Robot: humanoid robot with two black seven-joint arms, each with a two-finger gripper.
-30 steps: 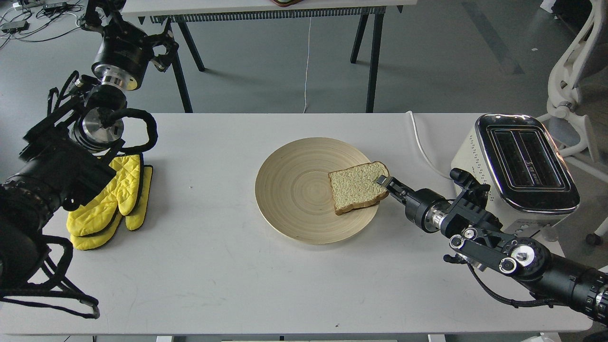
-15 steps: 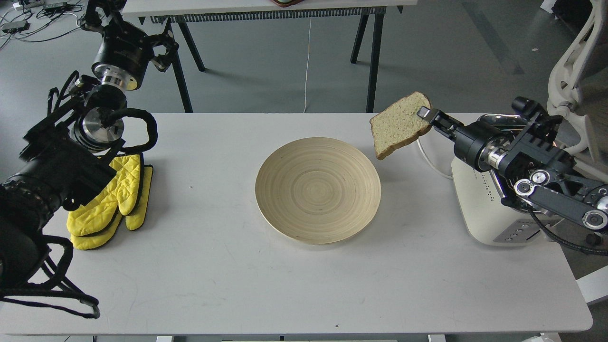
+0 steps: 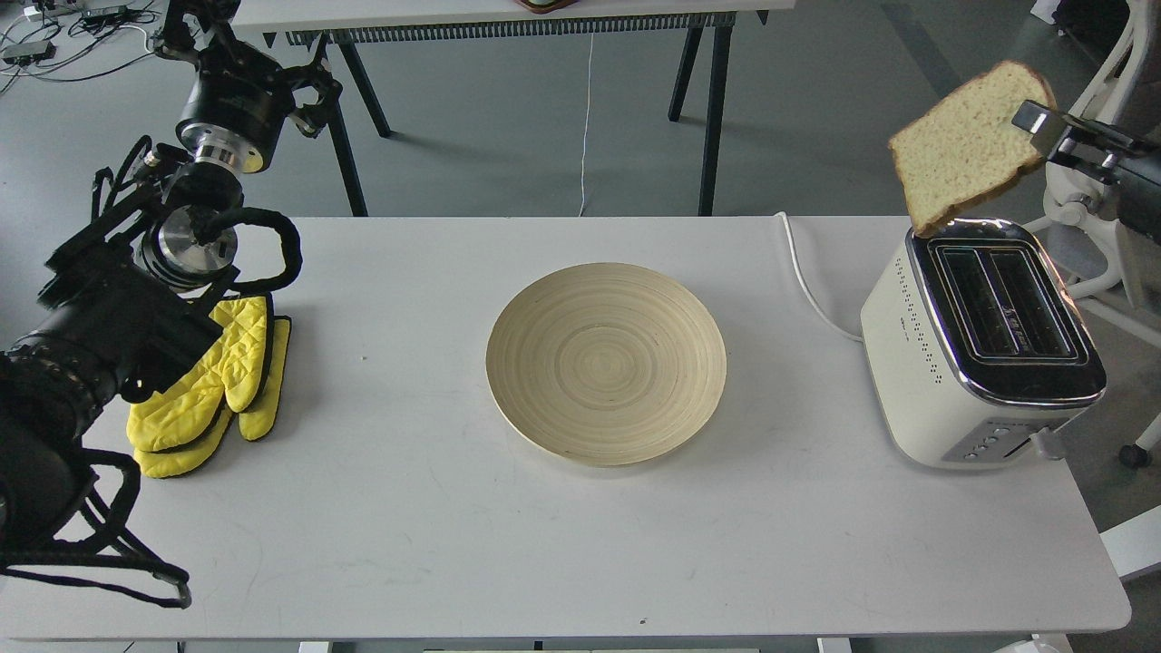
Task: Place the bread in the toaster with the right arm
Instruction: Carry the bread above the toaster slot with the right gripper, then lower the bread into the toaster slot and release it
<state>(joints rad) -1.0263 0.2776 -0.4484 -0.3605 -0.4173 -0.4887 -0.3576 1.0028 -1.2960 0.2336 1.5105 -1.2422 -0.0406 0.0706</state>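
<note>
Bread [image 3: 966, 145] pinched at 3 o'clock crust edge by right gripper [image 3: 1034, 122]; light, soft, tears easily; hangs tilted above toaster [image 3: 984, 340].

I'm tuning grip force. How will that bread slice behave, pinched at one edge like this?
The pale brown-crusted bread slice juts out from the right gripper without drooping, so it seems fairly stiff and light. Held only by its edge, it could probably tear or slip. Soft crumb likely dents under hard squeezing.
</note>
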